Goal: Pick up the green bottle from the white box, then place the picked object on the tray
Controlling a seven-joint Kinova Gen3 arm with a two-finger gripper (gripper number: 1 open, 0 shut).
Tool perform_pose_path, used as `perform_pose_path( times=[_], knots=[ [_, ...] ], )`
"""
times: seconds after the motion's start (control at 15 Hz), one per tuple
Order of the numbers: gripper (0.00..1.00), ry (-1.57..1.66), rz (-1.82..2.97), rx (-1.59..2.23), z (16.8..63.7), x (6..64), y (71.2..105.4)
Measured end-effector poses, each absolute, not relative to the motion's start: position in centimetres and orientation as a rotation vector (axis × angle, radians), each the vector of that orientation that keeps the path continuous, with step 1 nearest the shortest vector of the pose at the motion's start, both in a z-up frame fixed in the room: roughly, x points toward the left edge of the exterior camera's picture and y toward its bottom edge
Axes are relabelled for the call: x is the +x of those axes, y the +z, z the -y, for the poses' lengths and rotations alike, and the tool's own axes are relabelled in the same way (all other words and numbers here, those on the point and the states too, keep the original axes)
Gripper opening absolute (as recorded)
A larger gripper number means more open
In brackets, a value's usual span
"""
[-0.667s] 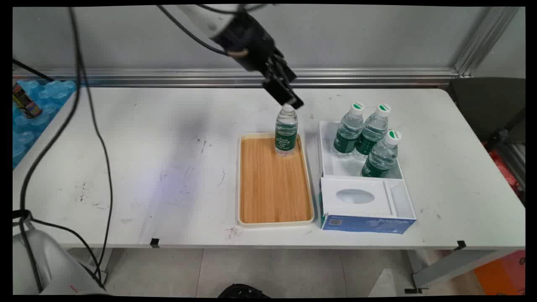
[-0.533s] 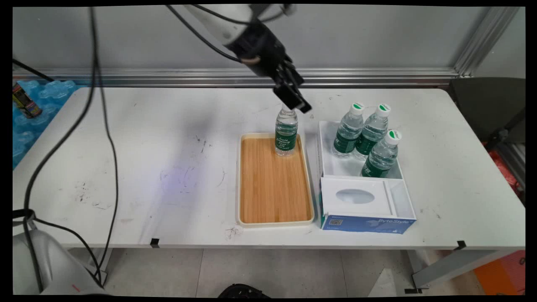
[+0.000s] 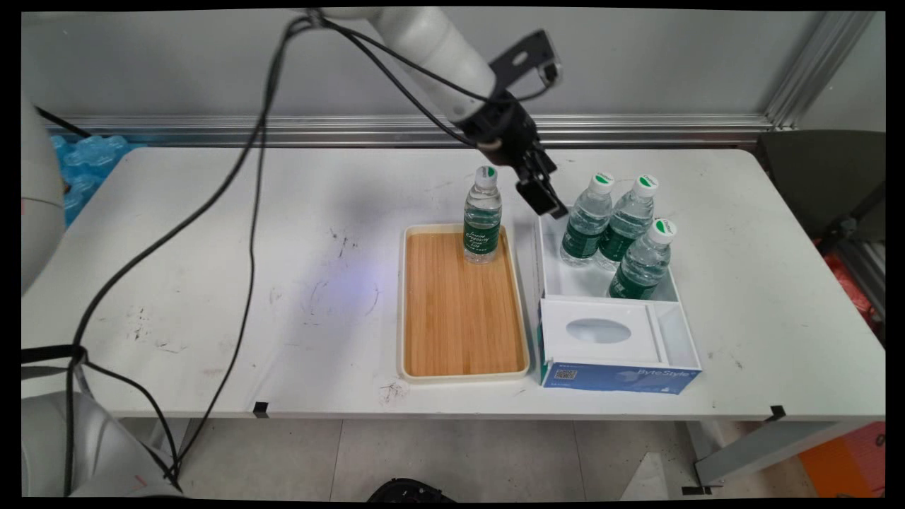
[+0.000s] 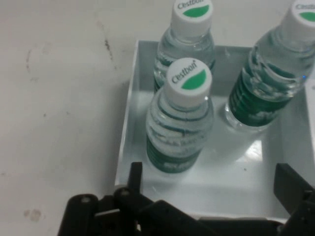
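While spread empty over the white box (image 3: pixel 548 244) on the bench (image 3: pixel 212 233), hand (image 4: pixel 211 196) nearest a full, smooth, likely slippery Cestbon bottle (image 4: pixel 179 118), best gripped mid-body.

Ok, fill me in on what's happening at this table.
The gripper, open and holding nothing, hangs over the left edge of the white box, next to the nearest of three water bottles standing in it. A fourth bottle stands alone at the far end of the wooden tray.
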State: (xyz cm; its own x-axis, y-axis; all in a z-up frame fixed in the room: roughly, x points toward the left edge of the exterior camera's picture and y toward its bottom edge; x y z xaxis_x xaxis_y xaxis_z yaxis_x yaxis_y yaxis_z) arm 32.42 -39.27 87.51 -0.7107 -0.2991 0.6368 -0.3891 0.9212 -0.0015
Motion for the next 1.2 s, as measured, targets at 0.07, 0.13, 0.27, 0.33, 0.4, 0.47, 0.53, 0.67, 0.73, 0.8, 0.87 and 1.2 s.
perform_pose_path(
  times=[0.07,0.13,0.27,0.33,0.4,0.47,0.53,0.67,0.73,0.8,0.87,1.2],
  knots=[
    [1.0,0.173,2.412,0.482,39.8,31.9,86.8],
    [1.0,0.169,2.413,0.478,40.2,31.5,86.2],
    [1.0,0.16,2.414,0.469,41.0,30.5,84.8],
    [1.0,0.157,2.414,0.467,41.4,30.1,84.3],
    [1.0,0.154,2.413,0.465,41.8,29.7,83.7],
    [1.0,0.149,2.412,0.463,42.2,29.3,83.0],
    [1.0,0.146,2.411,0.463,42.5,28.9,82.4],
    [1.0,0.141,2.408,0.462,43.0,28.3,81.6],
    [1.0,0.14,2.406,0.463,43.3,28.1,81.1],
    [1.0,0.14,2.405,0.464,43.5,27.9,80.9],
    [1.0,0.14,2.402,0.466,43.8,27.7,80.5],
    [0.0,0.142,2.389,0.467,44.4,27.3,79.6]
  ],
)
